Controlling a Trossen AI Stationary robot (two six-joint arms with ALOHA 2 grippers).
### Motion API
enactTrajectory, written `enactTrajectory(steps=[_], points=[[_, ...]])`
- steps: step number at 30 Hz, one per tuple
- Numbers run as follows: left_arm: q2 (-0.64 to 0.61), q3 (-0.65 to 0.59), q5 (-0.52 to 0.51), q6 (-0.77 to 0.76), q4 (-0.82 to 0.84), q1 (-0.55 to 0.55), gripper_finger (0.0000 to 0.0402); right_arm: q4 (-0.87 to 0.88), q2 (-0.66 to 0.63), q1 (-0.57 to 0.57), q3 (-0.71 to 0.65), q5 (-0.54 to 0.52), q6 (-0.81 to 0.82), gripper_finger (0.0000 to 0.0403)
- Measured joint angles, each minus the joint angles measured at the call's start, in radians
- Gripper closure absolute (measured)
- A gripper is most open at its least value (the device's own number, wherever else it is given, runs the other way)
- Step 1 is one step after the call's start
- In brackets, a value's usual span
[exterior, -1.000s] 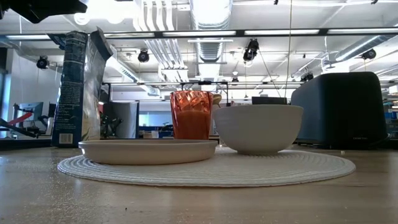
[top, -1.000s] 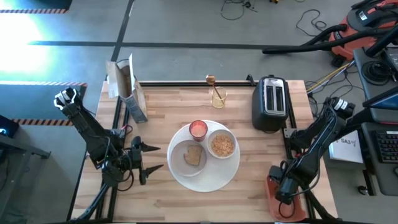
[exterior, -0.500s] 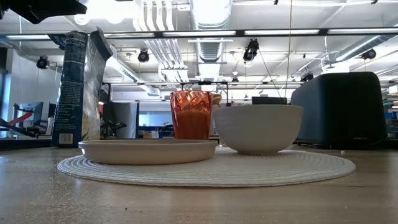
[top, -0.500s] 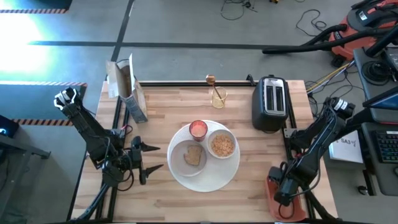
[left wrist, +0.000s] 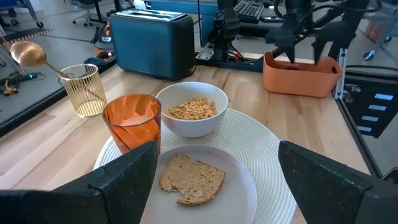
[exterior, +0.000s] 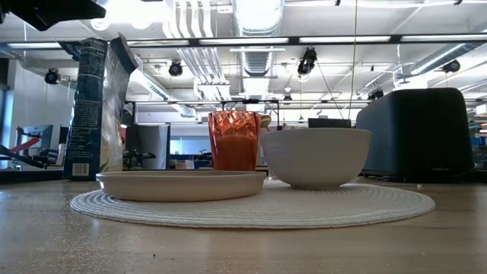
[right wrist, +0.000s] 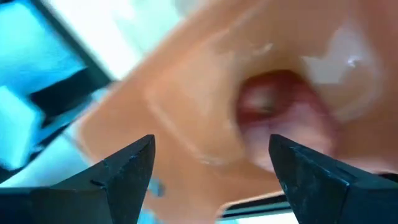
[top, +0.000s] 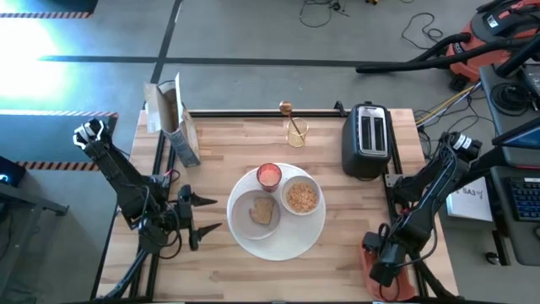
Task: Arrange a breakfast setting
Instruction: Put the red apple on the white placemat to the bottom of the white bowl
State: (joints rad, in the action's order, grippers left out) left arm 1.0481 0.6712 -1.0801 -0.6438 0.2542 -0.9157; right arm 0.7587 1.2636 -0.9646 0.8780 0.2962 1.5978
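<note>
Right gripper (top: 377, 272) hangs over the salmon-orange plastic bin (top: 371, 253) at the table's right edge, its two dark wedge-shaped fingers (right wrist: 127, 171) spread wide and holding nothing. Just ahead of them, inside the smooth glossy bin, lies a small rounded dark-red fruit (right wrist: 280, 115), blurred.

Left gripper (top: 199, 221) waits at the wooden butcher-block table's (top: 211, 262) left side, fingers (left wrist: 124, 177) apart and empty, pointing toward the setting. Ahead of it a large round white placemat with a woven ribbed texture (top: 295, 245) carries a smaller smooth white plate (left wrist: 239, 186) with a brown bitten toast slice (left wrist: 191, 178), a ribbed translucent pink-red cup (left wrist: 132, 119) and a white bowl of cereal (left wrist: 193, 109). Beyond those, a gold spoon (left wrist: 28, 55) stands tilted in a gold wire holder (left wrist: 84, 90), bowl end up.
</note>
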Motion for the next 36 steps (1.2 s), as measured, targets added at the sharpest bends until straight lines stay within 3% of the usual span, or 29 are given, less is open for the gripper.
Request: enactTrajectory(steps=[9,31,36], points=[[0.000,0.000,0.000,-0.054,-0.001,0.000,0.0086,-0.095,0.002,0.000,0.000,-0.008,-0.064,0.0103],[0.000,0.000,0.000,-0.049,0.000,0.000,0.0086,-0.121,0.050,0.001,0.000,0.001,0.062,0.0105],[0.000,0.000,0.000,-0.049,0.000,0.000,0.0086,-0.131,0.055,0.001,0.000,0.059,0.065,0.0101]])
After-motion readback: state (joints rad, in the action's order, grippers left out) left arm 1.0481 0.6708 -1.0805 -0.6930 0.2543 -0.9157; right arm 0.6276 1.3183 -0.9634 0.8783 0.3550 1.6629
